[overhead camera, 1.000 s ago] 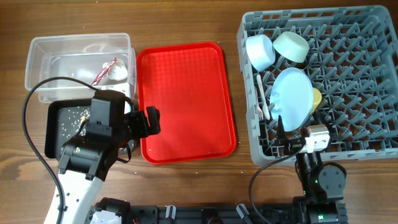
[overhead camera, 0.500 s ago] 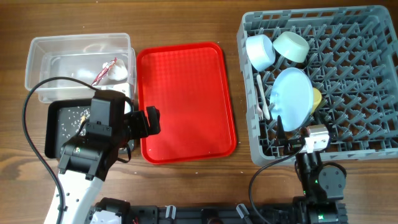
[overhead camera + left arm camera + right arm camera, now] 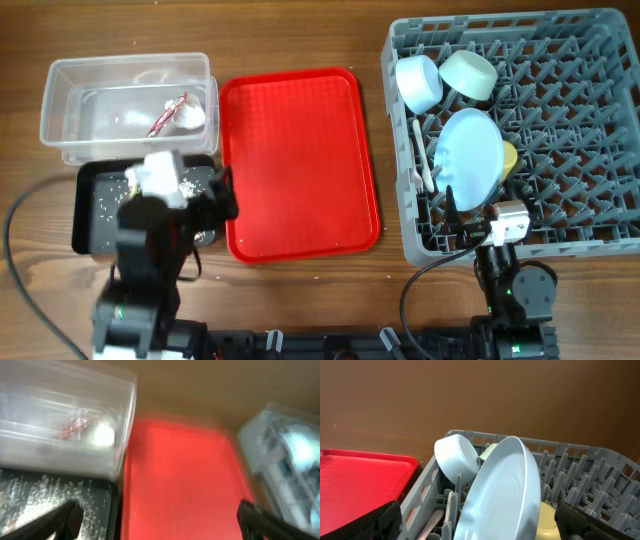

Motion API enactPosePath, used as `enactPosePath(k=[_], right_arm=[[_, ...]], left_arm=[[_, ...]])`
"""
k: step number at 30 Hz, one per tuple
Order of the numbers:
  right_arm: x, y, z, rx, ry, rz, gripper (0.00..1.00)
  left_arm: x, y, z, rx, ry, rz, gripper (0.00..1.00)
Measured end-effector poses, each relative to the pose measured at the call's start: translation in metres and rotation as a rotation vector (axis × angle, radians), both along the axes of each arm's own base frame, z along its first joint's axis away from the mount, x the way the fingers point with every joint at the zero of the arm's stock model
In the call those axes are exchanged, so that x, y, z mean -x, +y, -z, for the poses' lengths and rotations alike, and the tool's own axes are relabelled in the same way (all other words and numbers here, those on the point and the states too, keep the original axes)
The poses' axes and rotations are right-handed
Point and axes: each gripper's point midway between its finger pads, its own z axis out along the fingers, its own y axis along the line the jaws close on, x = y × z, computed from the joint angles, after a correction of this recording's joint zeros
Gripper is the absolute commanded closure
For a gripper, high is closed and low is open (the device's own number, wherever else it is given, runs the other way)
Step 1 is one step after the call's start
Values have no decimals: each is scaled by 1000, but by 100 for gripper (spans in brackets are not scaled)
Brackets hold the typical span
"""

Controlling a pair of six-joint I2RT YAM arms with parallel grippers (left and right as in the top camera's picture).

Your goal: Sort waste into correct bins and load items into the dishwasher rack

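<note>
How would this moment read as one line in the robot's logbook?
left gripper open, near black tray | right gripper open, by rack | wrapper in clear tub | plate, blue bowl, green bowl in rack

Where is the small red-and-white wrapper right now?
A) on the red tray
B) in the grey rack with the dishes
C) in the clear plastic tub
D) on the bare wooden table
C: in the overhead view the wrapper lies inside the clear tub, next to a white lump on the tub's floor.
</note>
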Motion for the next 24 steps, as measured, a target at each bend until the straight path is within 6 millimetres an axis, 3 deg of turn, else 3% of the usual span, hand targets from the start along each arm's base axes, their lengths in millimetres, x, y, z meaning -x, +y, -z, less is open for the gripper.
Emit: enactPosePath(k=[6,10,13,16,24], right_arm=[[0,0,0,3,0,0,0],[0,0,0,3,0,0,0],[0,0,0,3,0,0,0],[0,0,0,3,0,0,0],[0,0,0,3,0,0,0]], left_arm=[[15,19,4,-16,-394,-31,0],[22,19,6,-81,-506,-9,0],[21,17,14,-138,-509,12,0],[21,17,41,-160,-405,27,0],[21,17,42,-170,-402,29,0]])
